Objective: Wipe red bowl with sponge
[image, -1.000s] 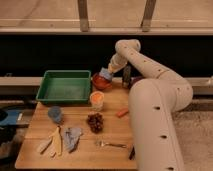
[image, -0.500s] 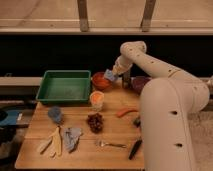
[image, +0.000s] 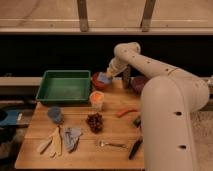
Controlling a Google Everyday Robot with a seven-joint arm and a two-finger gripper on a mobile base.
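Over the last second the arm has kept its end effector [image: 106, 75], clenched on the blue sponge [image: 103, 77], by the red bowl [image: 97, 80] just right of the green tray [image: 65, 86], so wiping looks ready to begin.

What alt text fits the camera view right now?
The robot's tool holds a blue sponge at the red bowl, at the wooden table's far edge beside a green tray.
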